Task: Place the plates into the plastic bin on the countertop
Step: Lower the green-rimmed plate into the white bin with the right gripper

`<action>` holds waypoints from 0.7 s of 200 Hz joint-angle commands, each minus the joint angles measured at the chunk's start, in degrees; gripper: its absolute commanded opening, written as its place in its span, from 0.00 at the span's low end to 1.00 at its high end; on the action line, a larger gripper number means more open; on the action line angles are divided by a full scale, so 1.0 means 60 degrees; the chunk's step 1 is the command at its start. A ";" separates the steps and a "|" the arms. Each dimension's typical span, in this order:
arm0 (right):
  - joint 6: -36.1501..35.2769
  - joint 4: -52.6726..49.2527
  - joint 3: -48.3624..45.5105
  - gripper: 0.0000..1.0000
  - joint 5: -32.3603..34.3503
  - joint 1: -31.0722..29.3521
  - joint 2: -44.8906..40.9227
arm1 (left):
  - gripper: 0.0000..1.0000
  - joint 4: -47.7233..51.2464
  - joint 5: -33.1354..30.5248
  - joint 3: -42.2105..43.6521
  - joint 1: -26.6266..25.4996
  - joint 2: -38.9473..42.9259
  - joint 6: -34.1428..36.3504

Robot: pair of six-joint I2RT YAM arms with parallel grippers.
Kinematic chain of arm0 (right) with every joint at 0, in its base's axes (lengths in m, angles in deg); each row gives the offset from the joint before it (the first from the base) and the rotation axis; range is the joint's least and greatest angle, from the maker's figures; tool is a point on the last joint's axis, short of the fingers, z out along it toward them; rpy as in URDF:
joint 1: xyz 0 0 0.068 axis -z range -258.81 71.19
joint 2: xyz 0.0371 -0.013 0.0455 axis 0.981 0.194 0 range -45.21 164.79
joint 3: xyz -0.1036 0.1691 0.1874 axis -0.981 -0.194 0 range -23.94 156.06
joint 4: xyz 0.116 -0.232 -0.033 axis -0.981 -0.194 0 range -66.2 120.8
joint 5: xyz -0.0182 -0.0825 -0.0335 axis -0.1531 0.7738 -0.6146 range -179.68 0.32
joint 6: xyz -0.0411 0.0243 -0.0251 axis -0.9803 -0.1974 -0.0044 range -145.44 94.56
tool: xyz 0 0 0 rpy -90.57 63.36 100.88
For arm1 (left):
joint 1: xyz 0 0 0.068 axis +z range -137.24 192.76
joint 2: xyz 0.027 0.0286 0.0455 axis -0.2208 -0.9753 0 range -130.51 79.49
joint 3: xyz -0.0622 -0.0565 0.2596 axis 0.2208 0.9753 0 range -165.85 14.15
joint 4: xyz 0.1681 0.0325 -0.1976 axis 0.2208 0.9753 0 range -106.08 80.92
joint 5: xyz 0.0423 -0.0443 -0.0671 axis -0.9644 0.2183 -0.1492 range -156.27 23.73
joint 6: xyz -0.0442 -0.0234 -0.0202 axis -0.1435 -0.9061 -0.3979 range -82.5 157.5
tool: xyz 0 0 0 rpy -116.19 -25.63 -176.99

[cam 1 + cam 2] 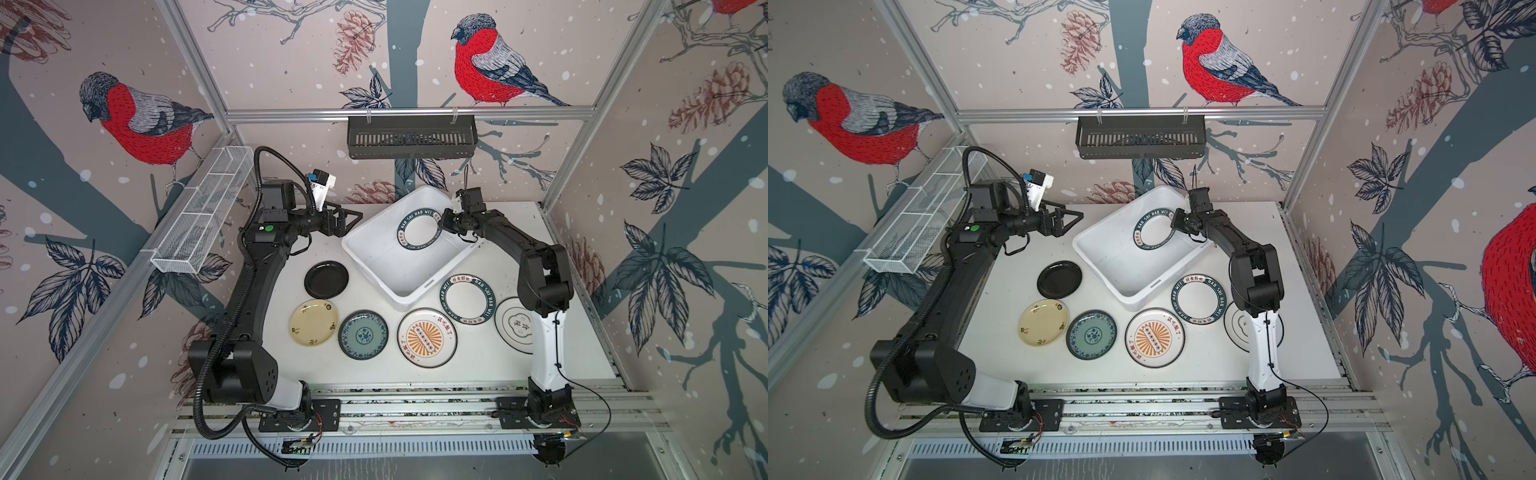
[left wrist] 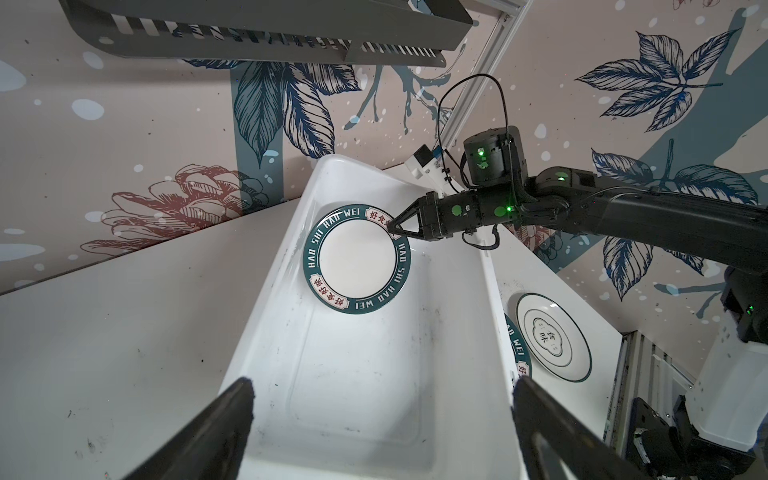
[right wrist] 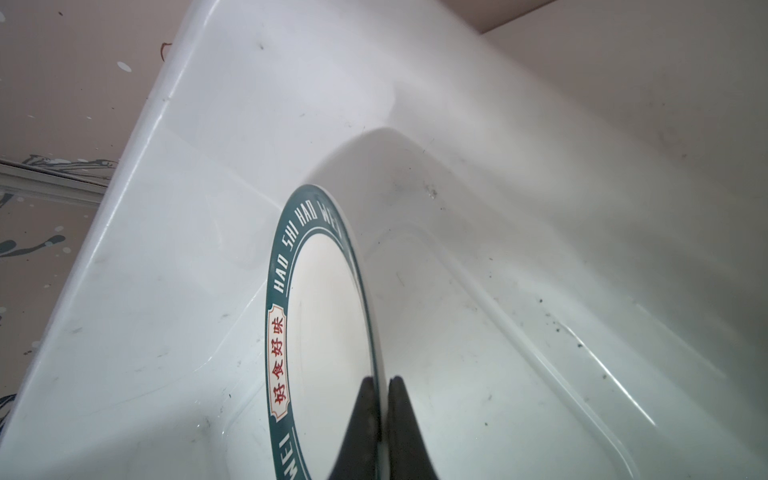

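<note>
The white plastic bin (image 1: 374, 272) (image 1: 1100, 262) (image 2: 270, 332) (image 3: 249, 166) sits askew at the back of the countertop (image 1: 478, 365). My right gripper (image 1: 441, 222) (image 1: 1174, 222) (image 2: 390, 227) (image 3: 381, 380) is shut on the rim of a green-lettered plate (image 1: 419, 230) (image 1: 1155, 230) (image 2: 357, 259) (image 3: 324, 311), held tilted inside the bin. My left gripper (image 1: 353, 222) (image 1: 1075, 220) (image 2: 382, 386) hovers open and empty at the bin's left corner. On the countertop lie the black (image 1: 326, 279), cream-yellow (image 1: 313, 323), teal (image 1: 363, 334), sunburst (image 1: 427, 337), second green-lettered (image 1: 468, 298) and thin-ringed (image 1: 513, 326) plates, the last partly behind my right arm.
A black slotted rack (image 1: 411, 137) hangs on the back rail above the bin. A white wire-mesh basket (image 1: 203, 216) hangs along the left rail beside my left arm. Aluminium frame posts and patterned walls close in the countertop on three sides.
</note>
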 commanded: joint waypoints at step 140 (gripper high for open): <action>-0.0614 -0.0793 0.0678 0.03 0.0974 -0.0116 0.0669 | 0.96 -0.0367 0.0225 0.0050 -0.0047 0.0067 -0.0051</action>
